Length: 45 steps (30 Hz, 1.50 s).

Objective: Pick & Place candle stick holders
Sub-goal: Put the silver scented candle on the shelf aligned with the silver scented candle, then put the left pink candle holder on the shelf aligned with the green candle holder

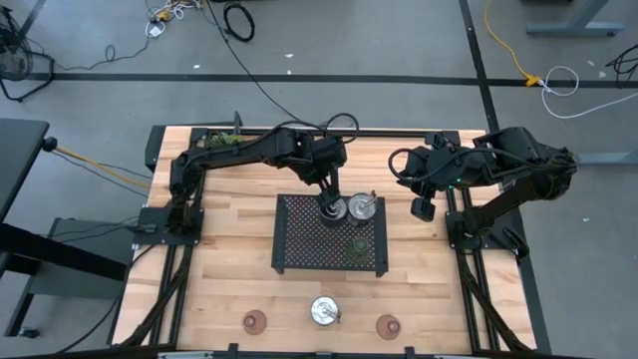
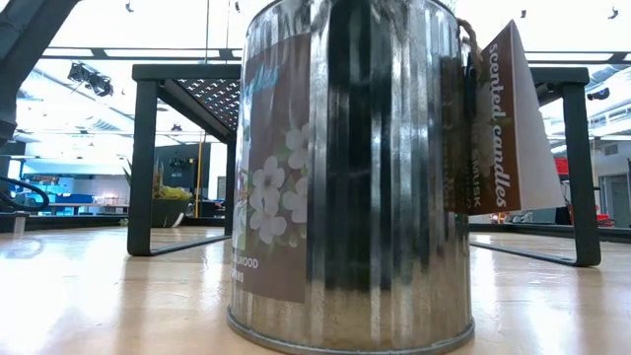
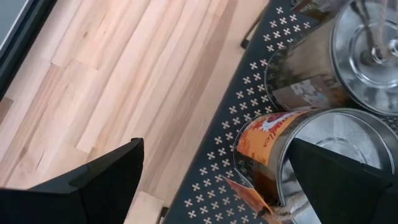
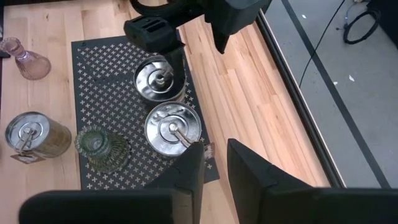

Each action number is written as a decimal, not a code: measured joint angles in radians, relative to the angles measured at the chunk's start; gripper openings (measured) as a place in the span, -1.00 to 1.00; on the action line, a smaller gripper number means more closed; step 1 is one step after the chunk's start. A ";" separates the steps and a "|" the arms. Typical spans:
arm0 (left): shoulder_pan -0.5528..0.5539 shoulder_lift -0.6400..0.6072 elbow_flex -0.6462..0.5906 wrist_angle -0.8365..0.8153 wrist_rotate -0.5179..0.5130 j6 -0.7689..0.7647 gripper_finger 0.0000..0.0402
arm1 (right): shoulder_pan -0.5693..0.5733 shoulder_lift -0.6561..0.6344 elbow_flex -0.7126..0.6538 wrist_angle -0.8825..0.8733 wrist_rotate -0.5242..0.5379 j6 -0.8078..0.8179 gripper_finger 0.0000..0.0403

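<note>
Only in the low view was "scented candles" read, on the brown tag (image 2: 503, 118) of the shiny silver metal cup (image 2: 350, 177) near the wooden table's (image 1: 219, 269) front edge. The left gripper (image 1: 328, 202) was spread wide with one finger over another silver cup (image 1: 330, 209) on the black mesh tray (image 1: 299, 239); the right gripper's (image 1: 423, 208) fingers (image 4: 249, 171) were slightly parted, empty.

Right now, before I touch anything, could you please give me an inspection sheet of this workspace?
Surface: wooden table, black mesh tray in its middle.
Job's things: two silver cups and olive-green glass holder on tray; third silver cup and two reddish glass holders on table in front.
Clutter: small plant at back edge.
Grippers: left gripper open over a tray cup; right gripper above table beside tray.
Cables: black and yellow cables on floor.
Surroundings: grey floor; no person seen.
</note>
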 joint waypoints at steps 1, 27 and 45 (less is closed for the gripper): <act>0.002 0.000 0.000 0.000 0.000 0.000 0.99 | 0.000 0.000 0.000 0.002 0.000 0.000 -0.64; -0.019 -0.065 -0.001 -0.197 0.231 0.020 0.99 | 0.000 0.000 0.000 0.016 0.000 0.000 -0.64; -0.410 -0.138 0.000 -0.354 0.065 -0.304 0.99 | 0.000 0.000 0.000 0.019 -0.028 -0.005 -0.64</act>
